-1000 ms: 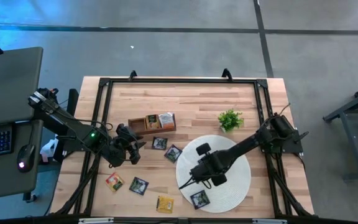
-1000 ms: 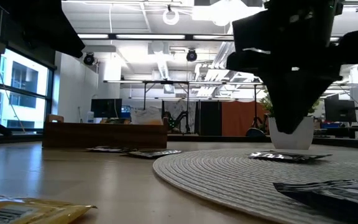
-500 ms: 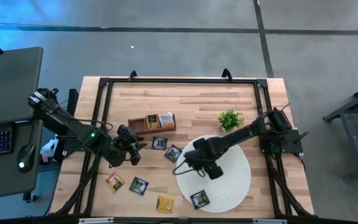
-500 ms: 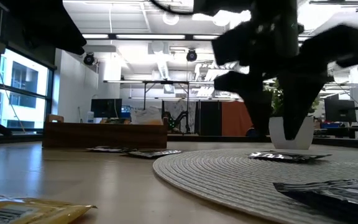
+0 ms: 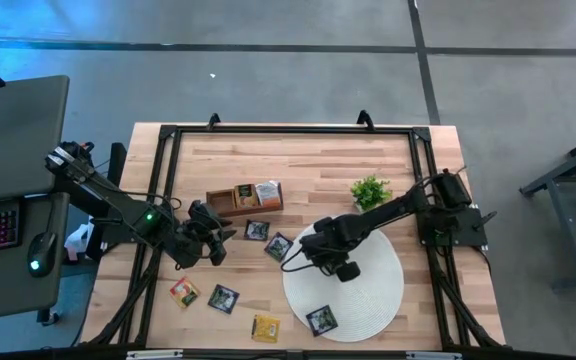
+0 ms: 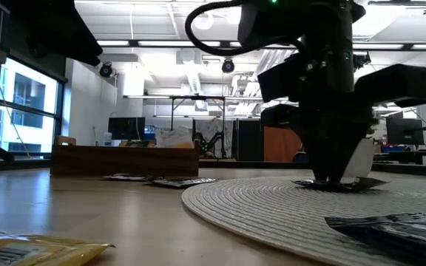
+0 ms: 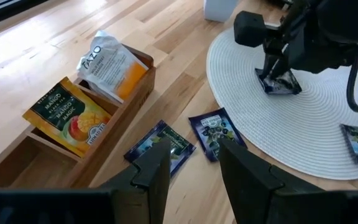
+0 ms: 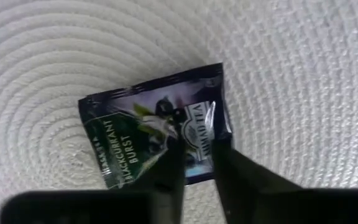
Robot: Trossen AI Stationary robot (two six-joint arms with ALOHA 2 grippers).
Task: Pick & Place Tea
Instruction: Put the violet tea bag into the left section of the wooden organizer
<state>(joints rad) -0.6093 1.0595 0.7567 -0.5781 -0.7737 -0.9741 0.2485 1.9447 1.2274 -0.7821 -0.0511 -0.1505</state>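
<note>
White mat (image 8: 303, 74), packet (image 8: 151, 134) at right pincer (image 8: 197, 163).

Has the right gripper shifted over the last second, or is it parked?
Yes. In the low view the right gripper has come down toward the white mat, and now pinches a dark packet.

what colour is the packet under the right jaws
Black packet with green leaf art and white lettering; clearest in the right wrist view.
</note>
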